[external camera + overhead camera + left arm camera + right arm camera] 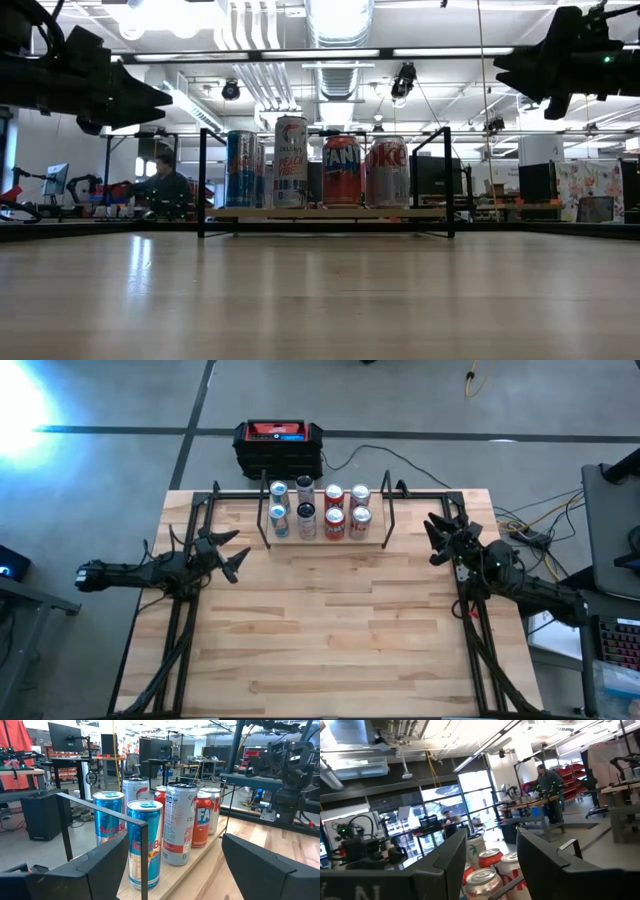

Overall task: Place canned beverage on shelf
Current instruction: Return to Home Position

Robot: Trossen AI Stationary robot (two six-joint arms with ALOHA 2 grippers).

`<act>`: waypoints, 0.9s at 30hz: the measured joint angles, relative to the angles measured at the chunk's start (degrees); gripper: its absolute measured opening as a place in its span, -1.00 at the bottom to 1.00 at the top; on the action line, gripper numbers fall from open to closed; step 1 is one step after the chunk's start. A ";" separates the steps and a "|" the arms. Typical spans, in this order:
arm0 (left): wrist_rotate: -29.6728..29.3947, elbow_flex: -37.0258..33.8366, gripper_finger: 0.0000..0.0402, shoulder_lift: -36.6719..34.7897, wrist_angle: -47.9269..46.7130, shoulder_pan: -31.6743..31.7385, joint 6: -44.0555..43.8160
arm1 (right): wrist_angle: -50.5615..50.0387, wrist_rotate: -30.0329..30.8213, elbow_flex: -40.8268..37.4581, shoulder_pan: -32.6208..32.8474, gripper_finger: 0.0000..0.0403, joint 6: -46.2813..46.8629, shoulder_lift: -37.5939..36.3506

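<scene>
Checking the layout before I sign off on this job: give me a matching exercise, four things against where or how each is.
Things: 1 blue cans; 2 silver cans; 3 black-and-red box; 4 left gripper.
Places: A shelf end nearer the right gripper; B open and empty, off the shelf; C past the table's far edge; D shelf end nearer the left gripper.
Pairs: 1-D, 2-A, 3-C, 4-B.

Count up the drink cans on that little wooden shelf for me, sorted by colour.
Blue cans: 2
White and pink cans: 2
Orange-red Fanta cans: 2
Silver cans: 2
Total: 8 cans, all standing on the shelf in two rows of 4.
</scene>
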 joint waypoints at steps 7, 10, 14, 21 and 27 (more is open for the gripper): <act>0.00 0.00 0.52 0.00 0.02 0.00 0.00 | -0.03 -0.04 0.00 0.01 -0.22 -0.01 0.50; 0.00 0.00 0.52 0.00 0.04 0.00 0.00 | -0.03 -0.04 0.00 0.01 -0.22 -0.01 0.53; 0.00 0.00 0.52 0.00 0.05 0.00 0.00 | -0.03 -0.04 0.00 0.01 -0.22 0.00 0.54; 0.00 0.00 0.52 0.00 0.12 0.00 0.00 | -0.03 -0.04 0.00 0.01 -0.22 -0.01 0.53; 0.00 0.00 0.52 0.00 0.22 0.00 0.00 | -0.03 -0.04 0.00 0.01 -0.22 0.00 0.53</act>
